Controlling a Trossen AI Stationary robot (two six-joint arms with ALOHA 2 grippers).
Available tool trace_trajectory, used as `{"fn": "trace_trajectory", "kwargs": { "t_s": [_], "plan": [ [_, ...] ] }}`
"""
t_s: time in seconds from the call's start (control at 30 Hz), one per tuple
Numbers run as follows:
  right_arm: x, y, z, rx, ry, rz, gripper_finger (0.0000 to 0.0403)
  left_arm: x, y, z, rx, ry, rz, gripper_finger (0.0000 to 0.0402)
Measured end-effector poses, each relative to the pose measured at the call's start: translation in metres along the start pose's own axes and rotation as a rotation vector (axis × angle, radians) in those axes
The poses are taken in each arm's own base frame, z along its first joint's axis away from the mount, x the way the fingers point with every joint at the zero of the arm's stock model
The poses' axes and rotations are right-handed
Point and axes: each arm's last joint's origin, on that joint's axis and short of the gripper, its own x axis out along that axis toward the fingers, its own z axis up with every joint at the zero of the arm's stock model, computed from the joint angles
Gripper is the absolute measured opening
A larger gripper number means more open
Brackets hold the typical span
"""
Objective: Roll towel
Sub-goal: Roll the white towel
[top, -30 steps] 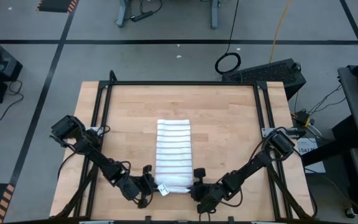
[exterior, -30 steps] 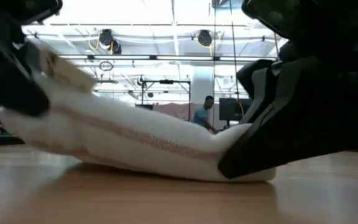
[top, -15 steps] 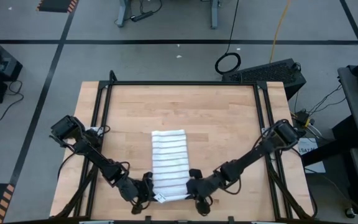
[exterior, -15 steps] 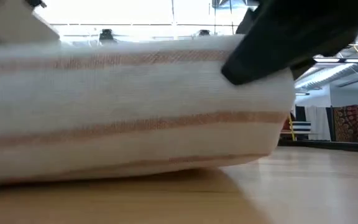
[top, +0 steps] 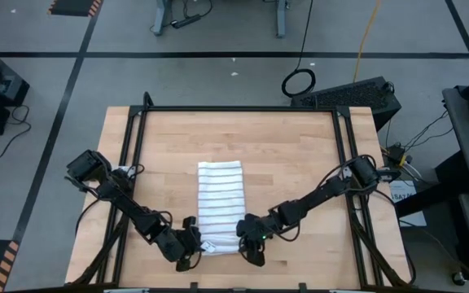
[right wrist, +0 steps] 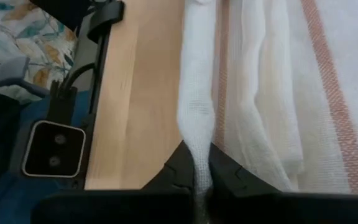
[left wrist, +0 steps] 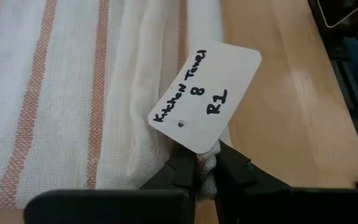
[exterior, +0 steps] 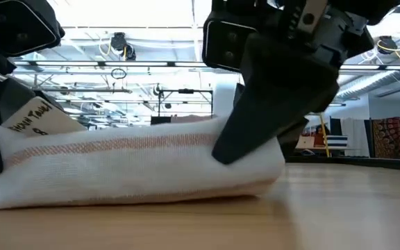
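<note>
The towel [top: 220, 205], white with thin reddish stripes, lies lengthwise in the middle of the wooden table. Its near end [exterior: 137, 163] is bunched into a thick fold that rests on the wood. A white handwritten tag [left wrist: 207, 93] stands up at the near left corner. My left gripper [top: 194, 244] is shut at that corner. My right gripper [top: 247, 238] is shut at the near right corner, and in the low view its dark fingers [exterior: 245, 135] slant down onto the fold. My left gripper pinches the bunched cloth at the towel's near left corner [left wrist: 207, 163], just under the tag, between its two fingers. The fingers slant down from the near left. That corner stays low, on or just above the table. How many layers it holds does not show. My right gripper pinches a narrow raised fold of the towel's right edge [right wrist: 197, 146] near the near end, between its two fingers. The fingers slant down from the right and lie along that edge. The fold stands up between the fingers, and the cloth beside it lies on the table.
Black frame rails run along the table's left side [top: 134, 155] and right side [top: 344, 155]. Bare wood [top: 234, 134] lies beyond the towel's far end and on either side of it. The near table edge is close behind both grippers.
My right gripper has gone toward the table's left, in over the towel's near right corner, and its wrist has rolled. The towel's near end was lifted and swung up, then came down as a thick fold. The whole towel has slid a little to the left. Both grippers stayed shut.
</note>
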Motion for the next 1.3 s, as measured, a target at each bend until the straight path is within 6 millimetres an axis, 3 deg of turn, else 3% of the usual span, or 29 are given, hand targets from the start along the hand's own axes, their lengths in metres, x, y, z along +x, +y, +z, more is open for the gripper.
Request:
{"fn": "trace_trajectory", "kwargs": {
  "t_s": [0.23,0.53,0.77,1.0,1.3],
  "plan": [
    [0.0,0.001,0.002,0.022,-0.003,0.042,0.0006,-0.007,-0.006,0.001,-0.022,-0.02,-0.031,0.0069],
    [-0.001,-0.003,0.005,0.042,0.003,0.044,0.0006,-0.039,-0.021,0.005,0.004,-0.082,-0.057,0.0177],
    [-0.001,-0.005,0.007,0.077,-0.02,0.022,0.0006,-0.06,-0.037,0.017,0.087,-0.385,0.036,0.0234],
    [-0.002,-0.008,0.01,0.085,-0.03,0.015,0.0006,-0.04,-0.048,0.005,0.154,-0.427,0.023,0.0284],
    [-0.003,-0.012,0.013,0.097,-0.041,0.005,0.0006,-0.012,-0.049,-0.016,0.208,-0.367,0.086,0.0289]
  ]
}}
